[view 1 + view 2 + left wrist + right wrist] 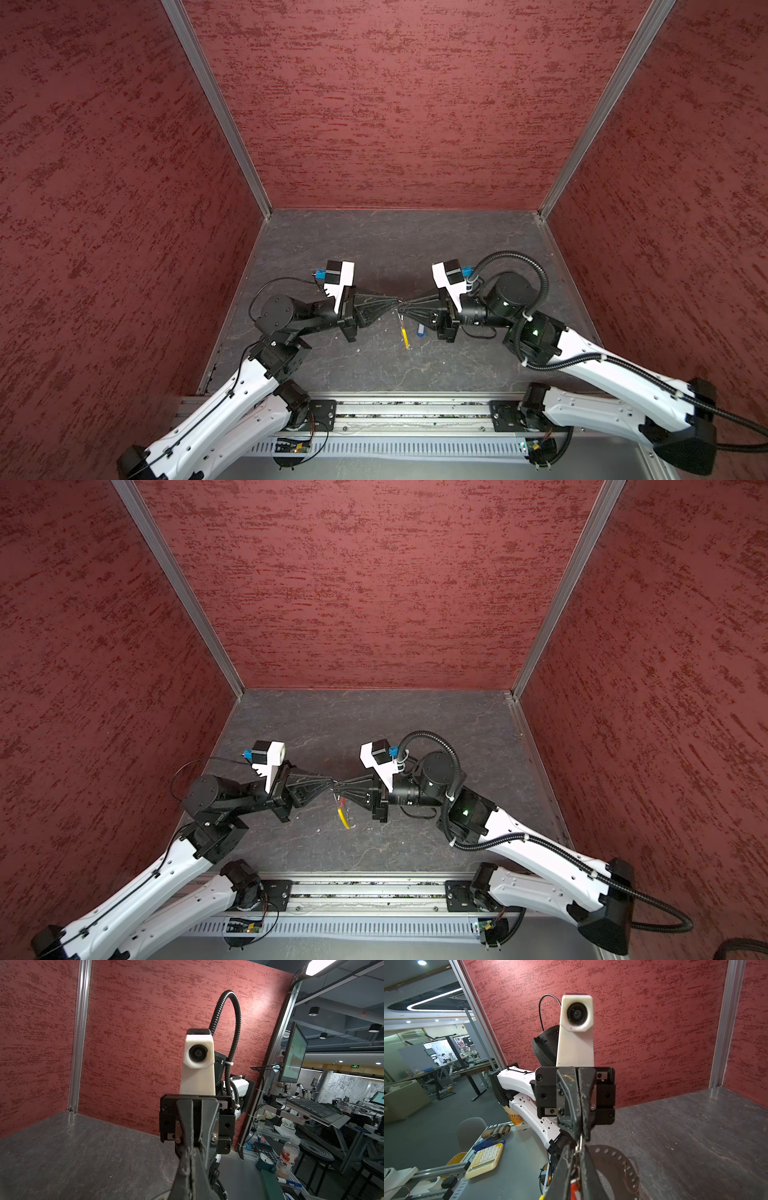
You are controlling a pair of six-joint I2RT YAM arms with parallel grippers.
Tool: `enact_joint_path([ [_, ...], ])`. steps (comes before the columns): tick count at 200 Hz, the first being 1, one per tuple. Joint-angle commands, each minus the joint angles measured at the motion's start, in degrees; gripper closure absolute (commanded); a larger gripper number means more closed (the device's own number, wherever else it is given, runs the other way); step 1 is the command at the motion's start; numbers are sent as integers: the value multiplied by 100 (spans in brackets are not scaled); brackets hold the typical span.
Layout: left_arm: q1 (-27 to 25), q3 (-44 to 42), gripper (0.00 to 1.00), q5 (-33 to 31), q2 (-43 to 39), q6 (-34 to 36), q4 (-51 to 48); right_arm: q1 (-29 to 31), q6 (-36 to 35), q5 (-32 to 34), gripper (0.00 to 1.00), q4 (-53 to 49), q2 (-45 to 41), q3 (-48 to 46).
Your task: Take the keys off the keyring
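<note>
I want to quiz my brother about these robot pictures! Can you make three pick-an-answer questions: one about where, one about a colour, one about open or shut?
1. Where do the left tool and right tool meet?
A) above the middle of the table
B) far off at the left side
C) far off at the right side

2. What colour is the curved piece of the keyring?
A) green
B) yellow
C) purple

3. How are the left tool's jaws?
A) wide open
B) shut on the keyring's wire
C) half open, empty

Answers:
1 A: both top views show them tip to tip over the table's centre.
2 B: it hangs yellow below the tips.
3 B: the right wrist view shows them pinched on the silvery wire.
</note>
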Motion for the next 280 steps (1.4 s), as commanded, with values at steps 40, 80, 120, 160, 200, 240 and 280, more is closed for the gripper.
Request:
enact_joint_path([
  [40, 33, 176, 87, -273, -108, 55, -370, -28, 53, 148, 100, -323, -72, 183],
  [80, 38, 580, 53, -303, -82, 347, -1568, -27, -202, 344, 100, -1584, -28, 807],
  [120, 54, 1164, 51, -70, 246, 704, -2858, -27, -699, 540, 100, -2970, 238, 1566],
  [160, 118, 1600, 55, 160, 388, 1059, -3659, -27, -994, 701, 100, -3690, 477, 2086],
  [200, 253, 1910, 74, 305, 477, 1227, -4175, -27, -1160, 774, 100, -4035, 603, 2373],
  [240, 573, 2082, 70, 880, 627, 1169, -4296, -31, -1213, 781, 100, -4135, 675, 2460],
  [280, 575, 2228, 71, 1060, 781, 1302, -4430, -27, -1215, 820, 100, -4111, 693, 2503],
])
